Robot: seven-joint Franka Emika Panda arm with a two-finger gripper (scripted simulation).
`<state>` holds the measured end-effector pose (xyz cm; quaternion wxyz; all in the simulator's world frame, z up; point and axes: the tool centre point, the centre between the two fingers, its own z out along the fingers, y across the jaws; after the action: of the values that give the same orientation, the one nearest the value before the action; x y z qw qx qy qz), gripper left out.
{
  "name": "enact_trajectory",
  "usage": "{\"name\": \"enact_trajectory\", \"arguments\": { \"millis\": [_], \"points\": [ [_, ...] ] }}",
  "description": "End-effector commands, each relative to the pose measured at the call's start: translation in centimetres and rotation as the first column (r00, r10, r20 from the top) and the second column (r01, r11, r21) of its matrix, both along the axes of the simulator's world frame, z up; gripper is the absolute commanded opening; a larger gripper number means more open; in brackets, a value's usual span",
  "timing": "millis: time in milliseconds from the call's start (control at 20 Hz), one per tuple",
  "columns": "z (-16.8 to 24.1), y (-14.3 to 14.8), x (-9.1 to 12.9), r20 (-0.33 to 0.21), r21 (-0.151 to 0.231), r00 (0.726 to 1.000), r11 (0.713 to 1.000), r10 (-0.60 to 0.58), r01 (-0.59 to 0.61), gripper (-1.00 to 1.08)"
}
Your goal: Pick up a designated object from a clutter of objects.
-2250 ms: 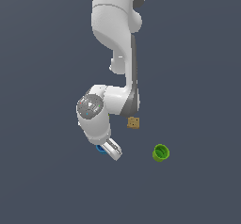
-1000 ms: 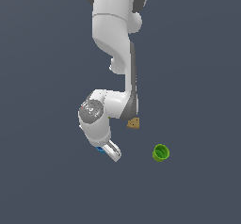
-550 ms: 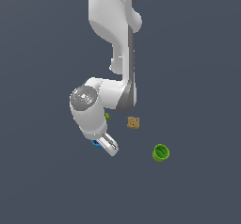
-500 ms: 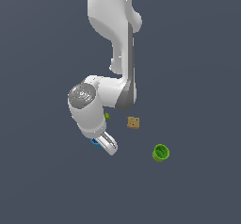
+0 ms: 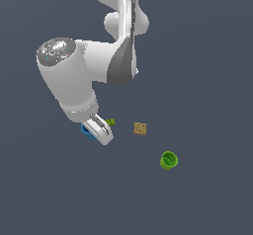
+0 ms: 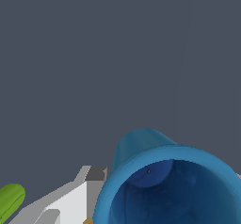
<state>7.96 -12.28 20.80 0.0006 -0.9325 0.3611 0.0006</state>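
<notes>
A simulated test scene, not a real room: a flat, featureless slate-grey ground fills both views, with a smooth white arm and a few plainly shaded small props.

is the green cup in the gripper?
No. The green cup lies alone on the floor toward the exterior view's right, well apart from the gripper, which is at the blue cup.

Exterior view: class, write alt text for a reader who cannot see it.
A white robot arm reaches down, its gripper at a small blue cup that it mostly hides. Just right of the gripper lies a tiny yellow-green piece, and towards the exterior view's right a tan dotted cube and a green cup.
</notes>
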Motion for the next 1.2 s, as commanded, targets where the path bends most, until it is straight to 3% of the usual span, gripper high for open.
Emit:
{"name": "enact_trajectory", "arguments": {
  "millis": [0, 650, 1150],
  "points": [
    [3.1, -0.8, -0.5, 0.001, 0.000, 1.000, 1.000, 0.000, 0.000, -1.00],
    [17.6, -4.6, -2.6, 0.001, -0.001, 1.000, 1.000, 0.000, 0.000, -1.00],
    [23.4, -6.1, -3.1, 0.001, -0.002, 1.000, 1.000, 0.001, -0.001, -1.00]
  ]
}}
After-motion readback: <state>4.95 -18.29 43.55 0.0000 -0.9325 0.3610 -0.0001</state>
